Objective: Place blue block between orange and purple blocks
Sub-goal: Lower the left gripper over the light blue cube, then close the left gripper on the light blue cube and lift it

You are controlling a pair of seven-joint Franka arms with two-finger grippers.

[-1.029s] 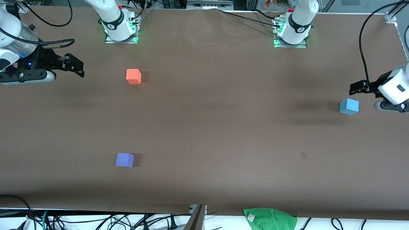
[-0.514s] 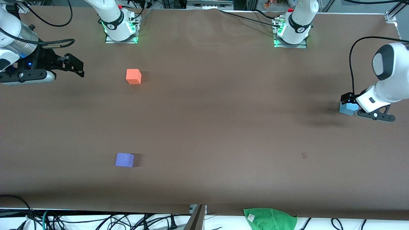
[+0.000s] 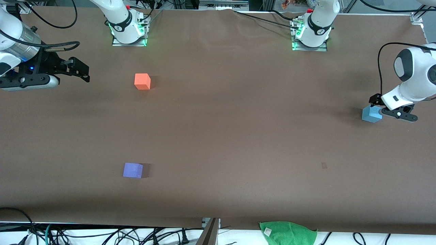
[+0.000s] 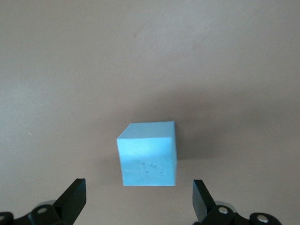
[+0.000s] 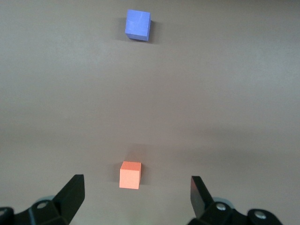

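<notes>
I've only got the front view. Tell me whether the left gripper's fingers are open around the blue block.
Observer: Open. In the left wrist view the left gripper has its fingers spread wider than the blue block, not touching it.
Operator: Report the right gripper.
Observer: The right gripper is open too; it waits at the right arm's end of the table, and its camera sees the orange block and the purple block.

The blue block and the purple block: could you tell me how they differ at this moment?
The blue block is light sky-blue; the purple block is darker violet. The blue one sits at the left arm's end under the open left gripper; the purple one lies toward the right arm's end, nearer the front camera, with no gripper near. Both are matte cubes resting on the table.
</notes>
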